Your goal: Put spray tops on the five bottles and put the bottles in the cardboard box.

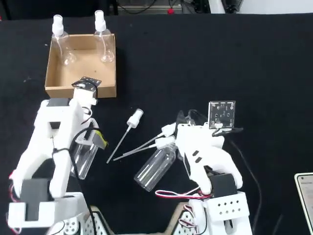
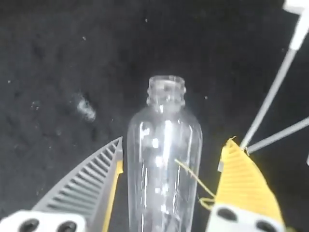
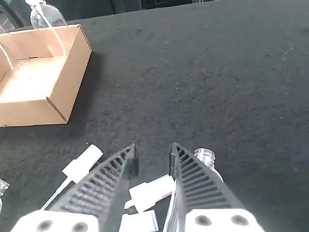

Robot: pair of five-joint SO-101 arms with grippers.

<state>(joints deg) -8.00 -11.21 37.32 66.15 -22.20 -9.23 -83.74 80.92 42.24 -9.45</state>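
Bottle [image 2: 164, 135] uncapped, near cardboard box [image 1: 80, 88], inside released left pincer [image 2: 175, 140] | right pincer [image 3: 152, 146] released above spray tops [image 3: 147, 191], farther from box

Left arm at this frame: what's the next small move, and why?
Probably shut the left gripper on the uncapped bottle. Its jaws stand open on either side of the bottle's body, with gaps, so nothing is gripped yet, and the neck is bare. Held firmly, it could take one of the spray tops lying by the right gripper.

Two bottles [image 1: 62, 46] stand in the cardboard box [image 1: 83, 68]; spray tops [image 1: 134, 119] lie before it.
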